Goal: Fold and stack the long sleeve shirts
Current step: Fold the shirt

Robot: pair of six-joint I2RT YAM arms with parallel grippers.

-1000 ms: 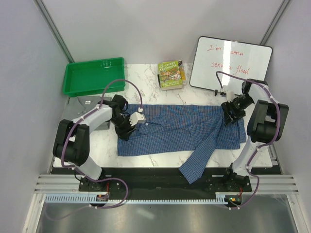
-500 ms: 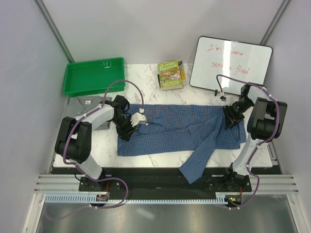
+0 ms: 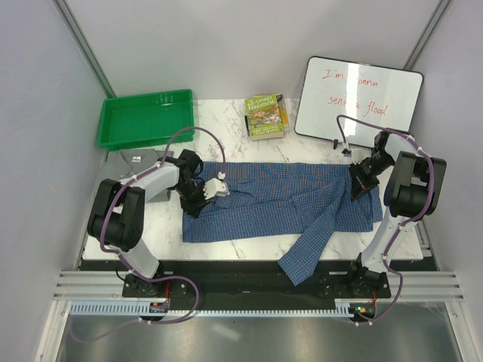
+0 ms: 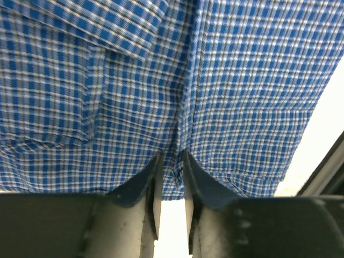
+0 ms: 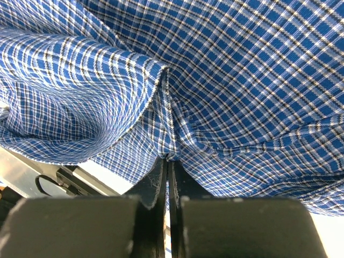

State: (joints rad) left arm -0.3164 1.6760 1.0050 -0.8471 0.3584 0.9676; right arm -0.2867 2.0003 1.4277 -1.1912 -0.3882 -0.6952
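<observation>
Item: blue checked shirt [image 3: 279,200], spread across marble table [image 3: 234,249], one sleeve trailing over the near edge. Light, limp, creases readily; best taken by pinched edge folds. Left gripper [image 4: 172,161]: narrowed on a fold, still closing, not yet gripping. Right gripper [image 5: 168,161]: clamped on bunched cloth.

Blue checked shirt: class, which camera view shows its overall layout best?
Top external: it alone shows the whole blue checked shirt, spread out with both ends visible. Both wrist views show only close-up patches of its cloth.
</observation>
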